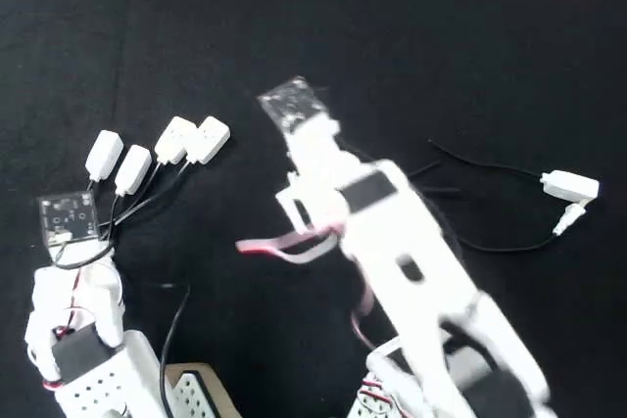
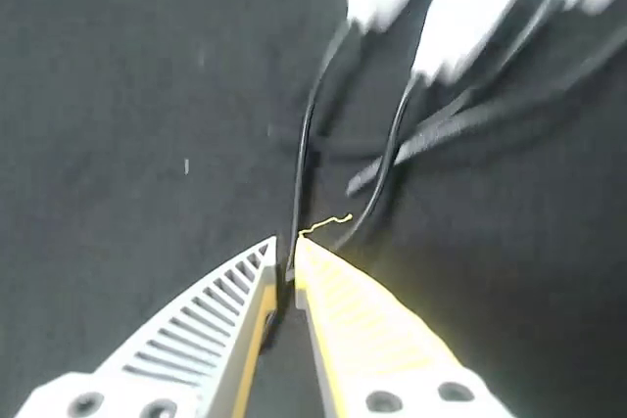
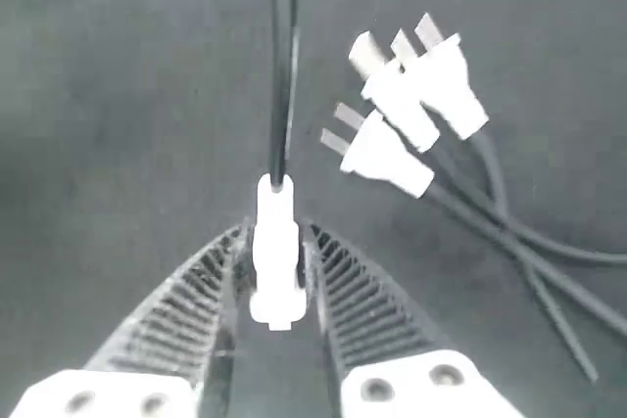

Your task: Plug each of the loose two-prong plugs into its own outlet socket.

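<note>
Four white outlet sockets lie fanned out at the table's left, their black cables point(image 1: 137, 205) running down to my left gripper point(image 1: 67, 217). In the left wrist view, that gripper point(image 2: 289, 250) is shut on a black cable point(image 2: 304, 163), with blurred white outlet sockets just beyond. My right gripper point(image 1: 292, 105) is over the table's middle. In its wrist view the right gripper point(image 3: 274, 234) is shut on a slim white plug point(image 3: 275, 276) whose black cable point(image 3: 282, 66) leads away. Three two-prong plugs point(image 3: 402, 115) lie beside it on the cloth.
At the right lies a white block point(image 1: 569, 184) with a small white connector point(image 1: 565, 219) and thin black cables point(image 1: 480, 163). A perforated board point(image 1: 191, 394) sits at the front edge between the arms. Black cloth point(image 1: 441, 56) covers the table.
</note>
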Tool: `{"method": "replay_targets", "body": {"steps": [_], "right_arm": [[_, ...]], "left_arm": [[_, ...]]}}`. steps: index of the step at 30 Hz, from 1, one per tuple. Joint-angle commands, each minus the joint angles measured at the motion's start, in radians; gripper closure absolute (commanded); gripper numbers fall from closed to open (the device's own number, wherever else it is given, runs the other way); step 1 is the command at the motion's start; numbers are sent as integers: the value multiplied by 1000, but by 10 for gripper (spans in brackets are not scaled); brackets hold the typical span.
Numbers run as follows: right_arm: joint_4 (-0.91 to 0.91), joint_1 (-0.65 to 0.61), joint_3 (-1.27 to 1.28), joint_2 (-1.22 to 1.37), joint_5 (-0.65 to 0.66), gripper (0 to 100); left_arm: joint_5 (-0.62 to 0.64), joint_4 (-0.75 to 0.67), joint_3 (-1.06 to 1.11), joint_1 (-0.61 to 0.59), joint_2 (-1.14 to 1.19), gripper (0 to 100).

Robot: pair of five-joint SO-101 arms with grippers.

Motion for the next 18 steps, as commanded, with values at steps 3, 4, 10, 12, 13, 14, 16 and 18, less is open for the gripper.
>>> {"method": "replay_targets", "body": {"steps": [3,4,10,12,13,14,16,18], "right_arm": [[-319,17,354,-570,-95,986],[-384,17,415,-639,-127,986],[-772,14,733,-974,-333,986],[-799,-6,777,-1053,-359,986],[-795,-21,789,-1086,-367,986],[-778,-46,800,-1113,-379,986],[-743,-106,811,-1158,-413,986],[-713,-161,820,-1196,-439,986]], "left_arm": [[112,-6,-193,340,-8,953],[121,-15,-194,417,-8,953],[209,-264,-113,743,-9,953],[215,-394,-39,831,-9,953],[213,-454,5,863,-8,953],[212,-514,51,891,-8,953],[212,-629,133,914,-8,953],[216,-707,170,918,-3,952]]}}
